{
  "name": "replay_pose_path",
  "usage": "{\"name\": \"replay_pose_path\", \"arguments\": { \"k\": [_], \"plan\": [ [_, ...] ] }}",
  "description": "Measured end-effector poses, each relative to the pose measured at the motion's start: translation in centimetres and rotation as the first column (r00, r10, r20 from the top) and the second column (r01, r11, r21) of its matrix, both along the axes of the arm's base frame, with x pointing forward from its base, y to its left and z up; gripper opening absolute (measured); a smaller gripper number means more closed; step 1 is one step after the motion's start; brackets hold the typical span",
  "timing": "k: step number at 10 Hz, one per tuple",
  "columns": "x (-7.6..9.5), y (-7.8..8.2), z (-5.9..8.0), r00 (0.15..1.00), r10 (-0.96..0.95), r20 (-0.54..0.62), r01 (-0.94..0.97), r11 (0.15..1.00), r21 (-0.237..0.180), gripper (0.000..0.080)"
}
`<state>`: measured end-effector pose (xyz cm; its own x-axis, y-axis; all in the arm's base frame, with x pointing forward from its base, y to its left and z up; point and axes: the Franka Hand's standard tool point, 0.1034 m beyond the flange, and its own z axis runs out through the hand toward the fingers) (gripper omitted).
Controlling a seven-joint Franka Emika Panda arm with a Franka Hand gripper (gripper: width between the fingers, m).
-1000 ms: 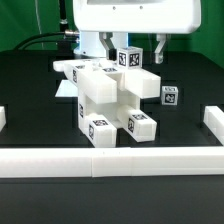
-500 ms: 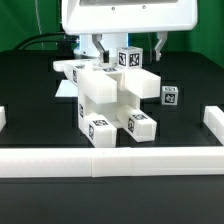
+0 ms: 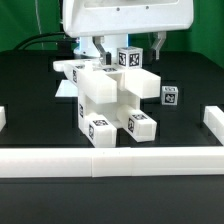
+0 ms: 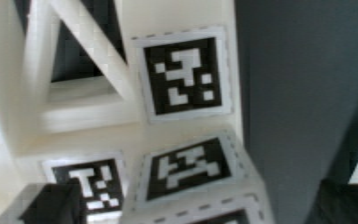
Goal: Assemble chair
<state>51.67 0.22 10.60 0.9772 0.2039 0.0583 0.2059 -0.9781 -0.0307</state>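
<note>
Now look: fingers (image 3: 101, 48) hang close over chair (image 3: 110, 105), beside top tagged block (image 3: 130, 58), at exterior view's upper middle. Chair stands tall below. You can tell fingers are open, not pinching.

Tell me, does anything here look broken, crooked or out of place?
Nothing looks broken or spilled. The chair is only partly built, and one small tagged block lies apart from it on the black table, toward the exterior view's right.

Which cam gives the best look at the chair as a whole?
Exterior view: the whole chair stands in frame. Wrist view is too close: only a few tags and white edges.
</note>
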Motion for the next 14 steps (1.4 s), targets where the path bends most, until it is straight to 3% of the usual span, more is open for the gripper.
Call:
{"name": "replay_pose_path", "arguments": {
  "k": [1, 2, 3, 4, 7, 9, 12, 14],
  "plan": [
    [-0.02, -0.15, -0.07, 1.0, 0.004, 0.003, -0.004, 1.0, -0.002, 0.0602],
    [-0.01, -0.13, -0.06, 1.0, 0.003, 0.003, -0.003, 1.0, -0.002, 0.0411],
    [-0.01, -0.13, -0.07, 1.0, 0.003, 0.003, -0.003, 1.0, -0.002, 0.0411],
    [-0.01, -0.14, -0.06, 1.0, -0.007, 0.003, 0.007, 1.0, -0.002, 0.0265],
    [-0.01, -0.14, -0.07, 0.997, -0.077, 0.0, 0.077, 0.997, 0.002, 0.0265],
    [-0.02, -0.23, -0.07, 0.97, -0.243, -0.009, 0.243, 0.97, 0.013, 0.0265],
    [-0.1, -0.81, -0.09, 0.899, -0.437, -0.022, 0.438, 0.899, 0.024, 0.0265],
    [-0.08, -0.97, -0.09, 0.801, -0.598, -0.034, 0.599, 0.8, 0.029, 0.0266]
  ]
}}
